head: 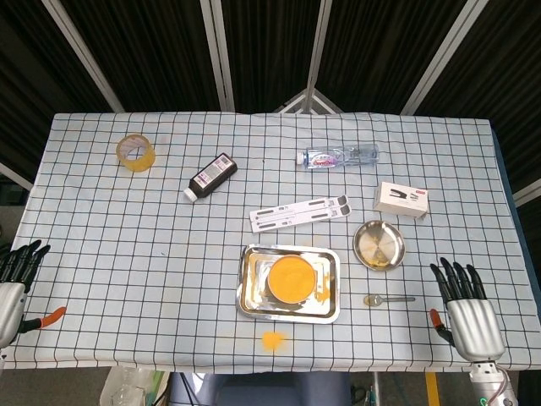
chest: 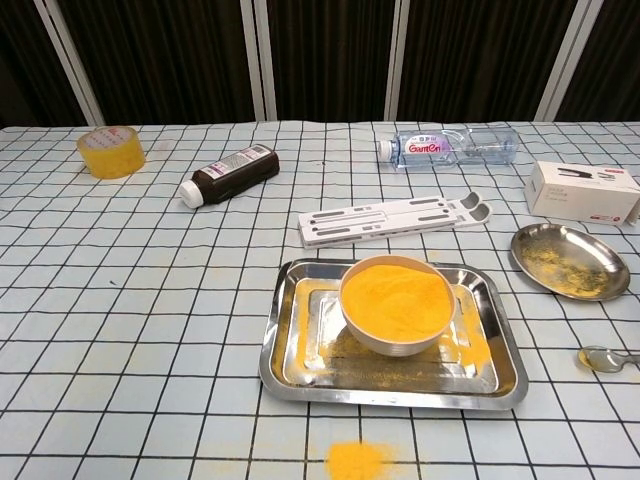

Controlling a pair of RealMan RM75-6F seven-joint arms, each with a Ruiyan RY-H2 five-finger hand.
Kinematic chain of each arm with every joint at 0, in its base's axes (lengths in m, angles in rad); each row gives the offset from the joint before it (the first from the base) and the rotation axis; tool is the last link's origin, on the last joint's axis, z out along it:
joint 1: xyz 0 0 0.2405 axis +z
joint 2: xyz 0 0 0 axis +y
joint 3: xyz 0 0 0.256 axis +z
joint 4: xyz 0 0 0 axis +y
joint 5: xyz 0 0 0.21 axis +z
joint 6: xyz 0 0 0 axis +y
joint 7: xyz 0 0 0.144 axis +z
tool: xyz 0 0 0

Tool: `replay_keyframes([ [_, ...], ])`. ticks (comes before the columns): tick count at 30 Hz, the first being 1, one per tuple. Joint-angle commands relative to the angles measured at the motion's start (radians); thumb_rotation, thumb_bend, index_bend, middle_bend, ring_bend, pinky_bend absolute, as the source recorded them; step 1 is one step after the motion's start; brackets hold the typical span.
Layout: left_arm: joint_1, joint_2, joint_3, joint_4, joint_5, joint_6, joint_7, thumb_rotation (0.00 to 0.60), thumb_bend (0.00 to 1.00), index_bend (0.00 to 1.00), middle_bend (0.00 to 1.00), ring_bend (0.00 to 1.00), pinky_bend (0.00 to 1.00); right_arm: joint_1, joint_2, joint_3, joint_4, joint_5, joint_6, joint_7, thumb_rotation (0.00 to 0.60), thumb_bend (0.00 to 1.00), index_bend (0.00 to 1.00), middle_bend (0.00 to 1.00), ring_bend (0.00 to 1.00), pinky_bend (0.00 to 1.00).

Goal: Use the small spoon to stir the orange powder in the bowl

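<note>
A bowl (head: 292, 278) (chest: 396, 304) heaped with orange powder stands in a steel tray (head: 250, 298) (chest: 290, 360) near the table's front middle. The small spoon (head: 387, 299) (chest: 603, 358) lies flat on the cloth to the tray's right, its bowl end dusted with powder. My right hand (head: 466, 316) hovers at the front right corner, fingers spread and empty, a little right of the spoon's handle. My left hand (head: 12, 285) sits at the front left edge, fingers apart, holding nothing. Neither hand shows in the chest view.
A small steel dish (head: 378, 245) (chest: 569, 261) sits behind the spoon. A spill of orange powder (head: 271, 340) (chest: 358, 460) lies before the tray. Farther back lie a white flat stand (head: 300, 211), a white box (head: 401, 200), a water bottle (head: 341, 156), a dark bottle (head: 210, 177) and a tape roll (head: 135, 152).
</note>
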Motion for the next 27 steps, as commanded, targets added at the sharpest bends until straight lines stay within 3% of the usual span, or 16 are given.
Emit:
replay_keyframes([
  [1,0.001,0.004,-0.001,-0.008,0.001,0.004,-0.005,0.6,0.0,0.0,0.0,0.0,0.0,0.017,-0.017,0.002,-0.003,0.012,-0.032,-0.029,0.6,0.43,0.2,0.01,0.0,0.0],
  [8,-0.001,0.005,-0.005,-0.024,-0.009,-0.001,0.004,0.6,0.0,0.0,0.0,0.0,0.0,0.053,-0.057,0.009,0.0,0.066,-0.114,-0.086,0.6,0.43,0.33,0.01,0.0,0.0],
  [27,-0.011,0.006,-0.019,-0.018,-0.038,-0.02,-0.008,0.6,0.0,0.0,0.0,0.0,0.0,0.134,-0.225,0.062,0.146,0.198,-0.223,-0.157,0.6,0.43,0.48,0.1,0.0,0.0],
])
